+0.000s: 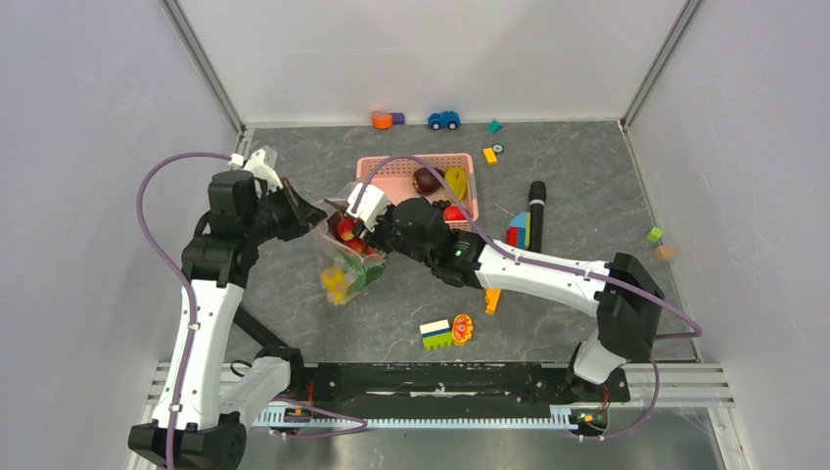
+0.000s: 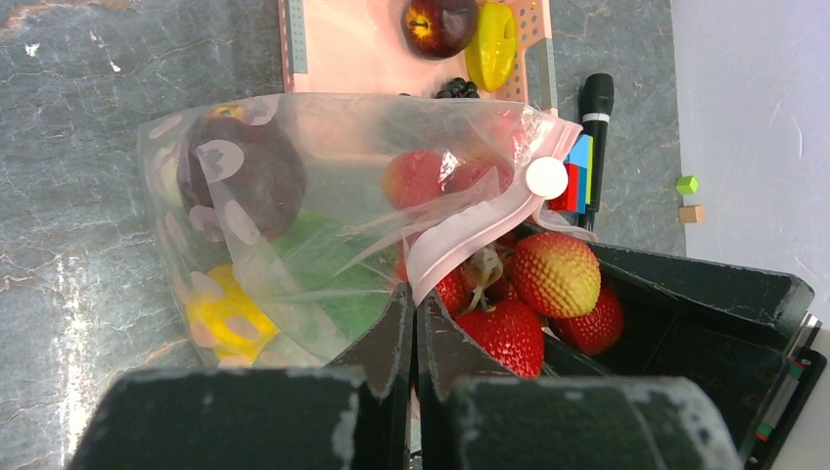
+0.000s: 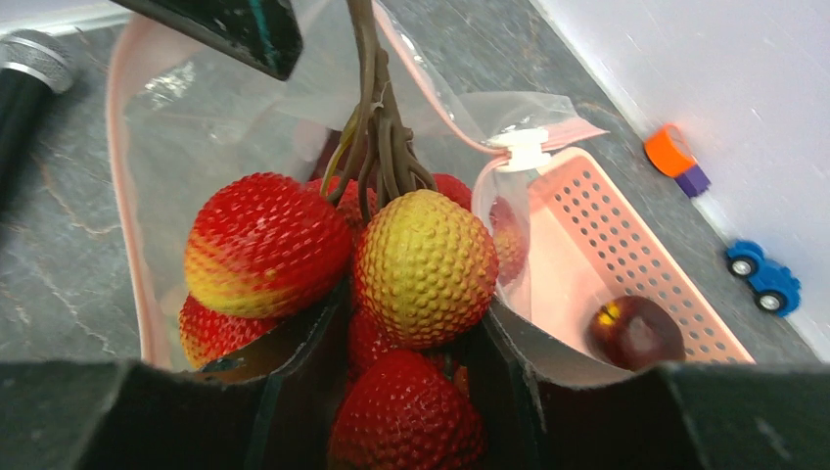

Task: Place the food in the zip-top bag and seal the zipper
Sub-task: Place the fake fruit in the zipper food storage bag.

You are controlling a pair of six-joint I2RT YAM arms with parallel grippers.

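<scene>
The clear zip-top bag point(image 1: 343, 266) hangs lifted above the table. My left gripper point(image 2: 416, 299) is shut on its pink zipper strip point(image 2: 460, 245), near the white slider point(image 2: 546, 177). My right gripper point(image 3: 411, 323) is shut on a bunch of red lychees point(image 3: 421, 264) and holds it at the open bag mouth point(image 3: 132, 215). The bag holds a dark round fruit point(image 2: 245, 171), green bok choy point(image 2: 333, 284) and a yellow piece point(image 2: 225, 318). A dark red apple point(image 2: 440, 22), yellow pepper point(image 2: 491, 44) and dark berries point(image 2: 455, 88) lie in the pink basket point(image 1: 391, 168).
A black microphone point(image 1: 537, 211) lies right of the basket, beside coloured blocks point(image 1: 517, 233). More blocks point(image 1: 437, 334) and an orange wedge point(image 1: 491, 299) lie near the front. A blue toy car point(image 1: 443, 119) and small pieces sit along the back wall.
</scene>
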